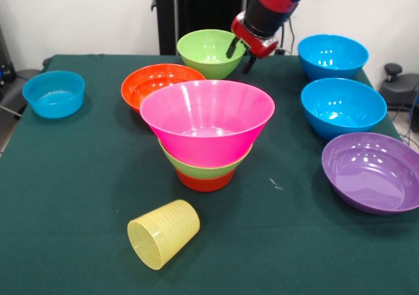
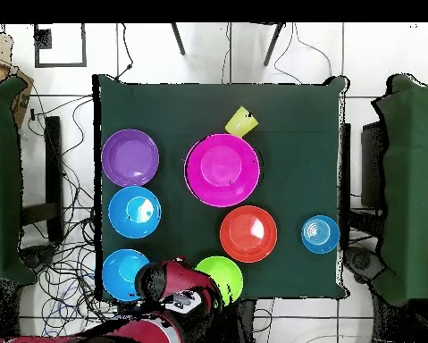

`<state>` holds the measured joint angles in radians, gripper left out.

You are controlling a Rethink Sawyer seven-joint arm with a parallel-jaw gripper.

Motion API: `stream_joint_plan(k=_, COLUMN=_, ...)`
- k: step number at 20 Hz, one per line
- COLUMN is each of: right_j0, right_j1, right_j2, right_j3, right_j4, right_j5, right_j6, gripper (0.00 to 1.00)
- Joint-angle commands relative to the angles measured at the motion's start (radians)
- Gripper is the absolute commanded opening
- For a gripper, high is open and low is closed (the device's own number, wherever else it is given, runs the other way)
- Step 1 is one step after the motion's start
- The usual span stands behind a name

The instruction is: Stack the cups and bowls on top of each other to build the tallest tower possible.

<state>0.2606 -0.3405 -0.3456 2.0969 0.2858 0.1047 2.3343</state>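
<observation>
The tower stands mid-table: a big flaring pink bowl (image 1: pixel 206 121) on a lime green bowl (image 1: pixel 208 167) on a small orange bowl (image 1: pixel 205 181). From above only the pink bowl (image 2: pixel 222 170) of the tower shows. The pale-yellow cup (image 1: pixel 163 234) lies on its side in front of the tower, mouth toward the camera, and shows in the overhead view as the cup (image 2: pixel 241 121). My gripper (image 1: pixel 241 55) is open at the right rim of a loose lime green bowl (image 1: pixel 209 52), one finger inside the rim and one outside. A wide orange bowl (image 1: pixel 159 84) sits beside that green bowl.
Two blue bowls (image 1: pixel 332 55) (image 1: pixel 343 105) and a purple bowl (image 1: pixel 373 172) line the right side of the green table (image 1: pixel 78 197). A smaller blue bowl (image 1: pixel 54 93) sits far left. My arm (image 2: pixel 177 290) covers the table edge beside the green bowl (image 2: pixel 226 275).
</observation>
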Motion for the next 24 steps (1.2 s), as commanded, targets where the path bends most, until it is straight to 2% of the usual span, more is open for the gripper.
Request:
stream_joint_plan(k=1, right_j0=0.029, right_j1=0.050, right_j2=0.038, right_j3=-0.042, right_j4=0.065, right_j5=-0.012, right_j6=0.196, gripper=1.00)
stream_joint_plan(k=12, right_j0=-0.036, right_j1=0.076, right_j2=0.089, right_j3=-0.039, right_j4=0.045, right_j5=-0.083, right_j6=0.185, gripper=1.00)
stream_joint_plan(k=24, right_j0=-0.076, right_j1=0.092, right_j2=0.148, right_j3=-0.042, right_j4=0.015, right_j5=-0.126, right_j6=0.165, gripper=1.00)
